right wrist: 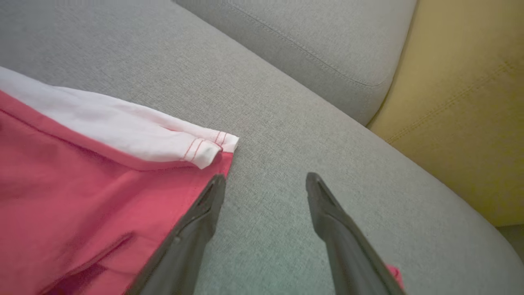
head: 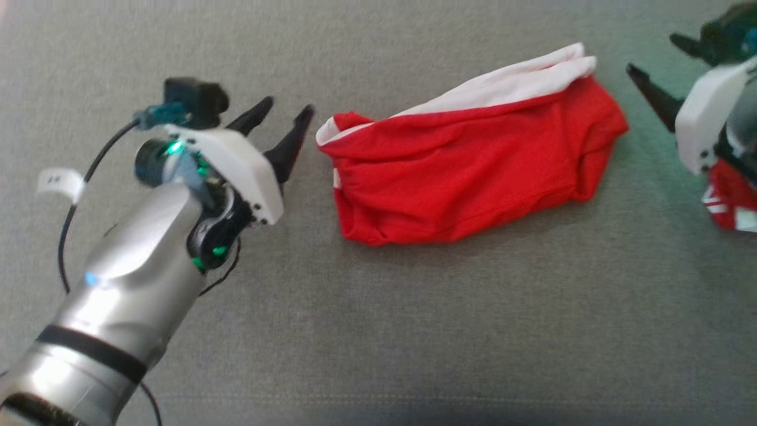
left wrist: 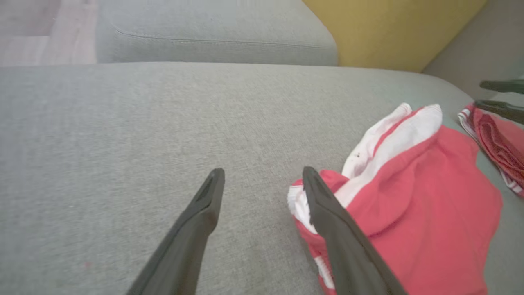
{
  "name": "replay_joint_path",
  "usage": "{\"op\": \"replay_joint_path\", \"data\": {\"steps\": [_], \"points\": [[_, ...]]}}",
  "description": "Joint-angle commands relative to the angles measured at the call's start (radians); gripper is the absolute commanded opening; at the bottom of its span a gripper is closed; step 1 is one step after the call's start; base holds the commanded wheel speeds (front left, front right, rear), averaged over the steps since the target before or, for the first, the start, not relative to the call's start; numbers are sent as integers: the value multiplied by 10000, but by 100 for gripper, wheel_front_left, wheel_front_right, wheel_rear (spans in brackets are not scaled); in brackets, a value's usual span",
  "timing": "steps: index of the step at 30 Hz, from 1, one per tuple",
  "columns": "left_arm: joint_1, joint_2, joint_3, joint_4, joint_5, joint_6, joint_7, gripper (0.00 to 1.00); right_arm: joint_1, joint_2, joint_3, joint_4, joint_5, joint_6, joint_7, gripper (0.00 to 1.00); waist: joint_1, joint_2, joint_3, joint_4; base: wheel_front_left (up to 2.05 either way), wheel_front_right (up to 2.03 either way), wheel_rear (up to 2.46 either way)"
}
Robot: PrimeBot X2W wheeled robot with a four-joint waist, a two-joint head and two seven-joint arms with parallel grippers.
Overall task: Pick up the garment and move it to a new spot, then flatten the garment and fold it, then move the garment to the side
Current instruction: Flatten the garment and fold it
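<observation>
1. Finds the garment (head: 473, 160), red with a white band and seemingly a pair of sports shorts, gathered into a loose bundle at the centre of the grey sofa seat (head: 414, 331), free of both tools.
2. Runs its long axis along the 9-to-3 o'clock line of the head view, with the white edge on the 12 o'clock side, rising slightly toward 2 o'clock.
3. Places the left gripper (head: 288, 106) at 9 o'clock from the bundle, fingers spread wide, pointing toward 2 o'clock and gripping nothing. Tips just beside the gathered end; contact impossible to confirm.
4. Puts the right gripper (head: 650, 53) at 3 o'clock from the bundle, fingers likewise parted wide and empty, aimed toward 10 o'clock, with a sliver of bare seat before the white corner.
5. Confirms both from the wrists: from the left gripper (left wrist: 264, 172), red cloth off at 3 o'clock; from the right gripper (right wrist: 266, 177), the stitched white hem off at 10 o'clock, just past one fingertip.
6. Judged from this layout: flattening and folding still to come, the shift to the side not yet made. Brackets the bundle end to end, so a two-handed lift along that axis looks natural, with the left tips marginally the closer.
7. Worth watching: a second red striped cloth (head: 730, 195) at 4 o'clock, beneath the right wrist, close enough to be snagged in any sideways carry.
</observation>
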Motion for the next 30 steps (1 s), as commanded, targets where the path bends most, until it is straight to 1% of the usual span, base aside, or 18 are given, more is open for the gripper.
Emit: {"op": "replay_joint_path", "data": {"steps": [1,6,9,11,14,18,20,22,24,25,28,30], "points": [[-41,438,503,-128,-94,147,-192,100,384,-111,-92,-35,196,-9,-277,100,-1,0,-351,-251,0,0,0],[274,525,935,-99,-307,528,-821,100,779,15,-211,-12,565,-9,-1177,100,-1,0,-999,-555,0,0,0],[466,521,1213,-232,-385,780,-1371,100,960,151,-485,152,600,-9,-1901,100,-1,0,-1391,-703,0,0,0],[617,486,1423,-393,-452,943,-1699,100,1129,295,-844,308,725,-9,-2421,100,-1,0,-1636,-781,0,0,0],[908,445,1838,-750,-455,1226,-2099,100,1399,500,-1333,518,620,-9,-2958,100,-1,0,-1968,-874,0,0,0],[1642,385,2524,-1581,-83,1684,-2288,100,1936,841,-2271,627,221,-9,-3242,100,-1,0,-2337,-996,0,0,0],[2141,338,3144,-2253,438,1962,-2296,100,2268,1003,-3093,429,-98,-9,-3262,100,-1,0,-2493,-1040,0,0,0],[2794,233,3795,-2942,1100,2211,-2299,100,2801,1177,-4205,77,-575,-9,-3267,100,-1,0,-2660,-1109,0,0,0],[3570,-17,4413,-3584,1658,2396,-2301,100,3474,1302,-5176,-353,-1613,-9,-3268,100,-1,0,-2797,-1181,0,0,0],[4342,-400,4971,-4112,2021,2393,-2301,100,4344,1599,-6366,-808,-2436,-9,-3269,100,-1,0,-2927,-1218,0,0,0],[5342,-911,5619,-4580,2681,2302,-2302,100,5722,2168,-8089,-1572,-3678,-9,-3270,100,-1,0,-3103,-1269,0,0,0],[5914,-1259,6008,-4745,3112,2179,-2302,100,6633,2650,-9027,-2083,-4442,-9,-3271,100,-1,0,-3227,-1304,0,0,0]]}}
